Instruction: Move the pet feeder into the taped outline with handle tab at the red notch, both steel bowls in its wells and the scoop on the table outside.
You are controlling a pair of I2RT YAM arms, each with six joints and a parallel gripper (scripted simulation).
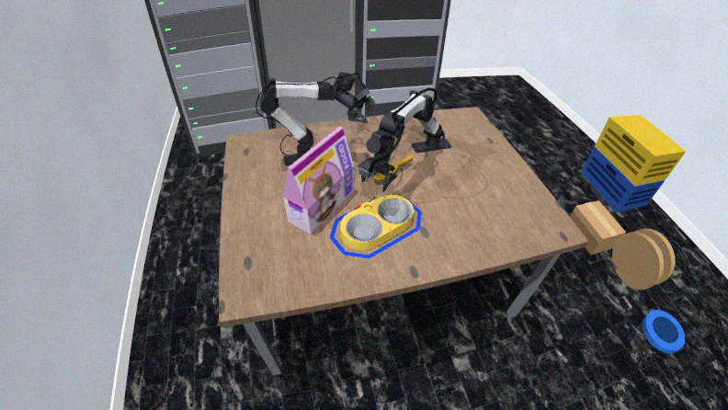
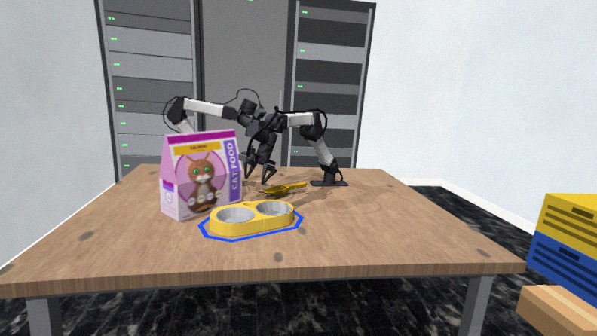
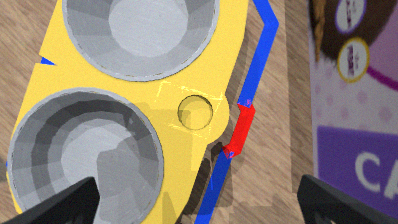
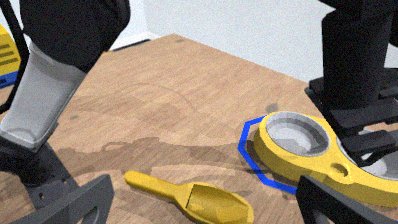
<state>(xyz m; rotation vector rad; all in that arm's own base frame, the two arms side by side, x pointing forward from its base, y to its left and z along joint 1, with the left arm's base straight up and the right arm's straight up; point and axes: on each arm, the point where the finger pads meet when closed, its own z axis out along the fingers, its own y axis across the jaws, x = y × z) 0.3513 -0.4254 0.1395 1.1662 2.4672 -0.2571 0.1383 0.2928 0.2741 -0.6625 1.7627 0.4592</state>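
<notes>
The yellow feeder lies flat within the blue outline. Its handle tab faces the red notch. Two steel bowls sit in its wells and look level. The yellow scoop lies on the table outside the outline. My left gripper is open above the table behind the feeder. My right gripper is open, high and farther back.
A pink cat food bag stands beside the outline, close to the notch side. The left arm's base stands beyond the scoop. Crates, a box and round items are beyond the table.
</notes>
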